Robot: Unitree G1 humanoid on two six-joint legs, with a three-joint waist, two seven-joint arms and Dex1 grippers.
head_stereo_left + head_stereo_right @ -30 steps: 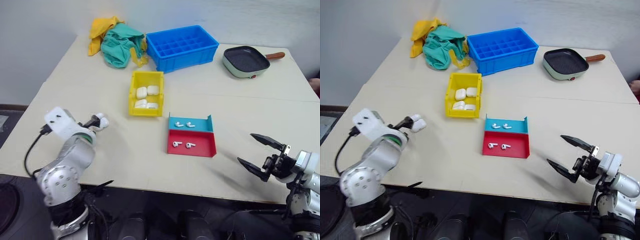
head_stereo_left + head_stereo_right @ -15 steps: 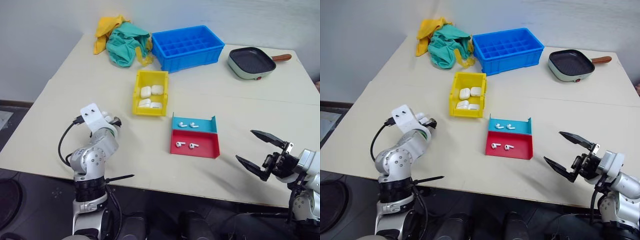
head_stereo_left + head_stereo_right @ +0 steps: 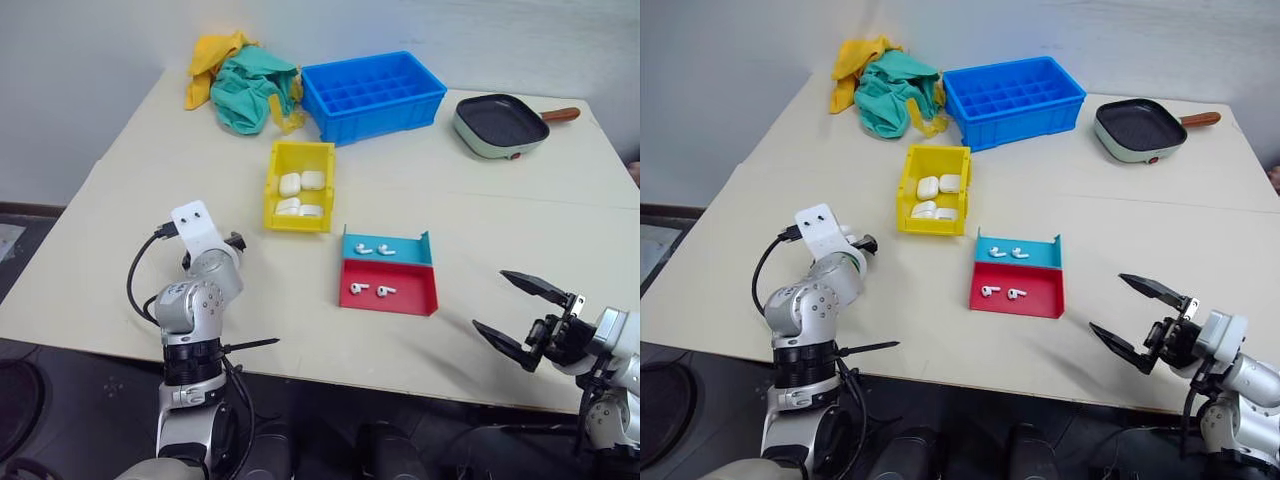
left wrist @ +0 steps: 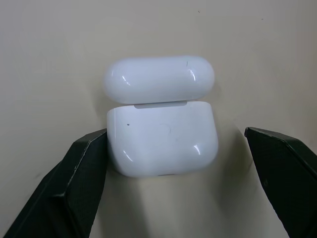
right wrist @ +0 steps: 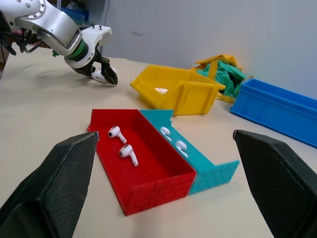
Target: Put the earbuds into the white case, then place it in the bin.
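The white case (image 4: 161, 130), lid flipped up, rests on the table beside the bin (image 3: 297, 186), between the left gripper (image 4: 176, 168)'s spread fingers (one touching). Light, glossy, slippery; I'd pinch its flat sides. The right gripper (image 3: 521, 317) gapes empty.

Left claw (image 4: 173, 148) lowered toward table (image 3: 300, 320), white case (image 4: 161, 124) between open fingers

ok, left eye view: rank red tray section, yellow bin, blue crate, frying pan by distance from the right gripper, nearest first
From the right gripper, fingers open, at the table's near right edge:
1. Red tray section, just to its left, with two earbuds in it.
2. Yellow bin, farther left, mid-table.
3. Frying pan (far right).
4. Blue crate (far centre).
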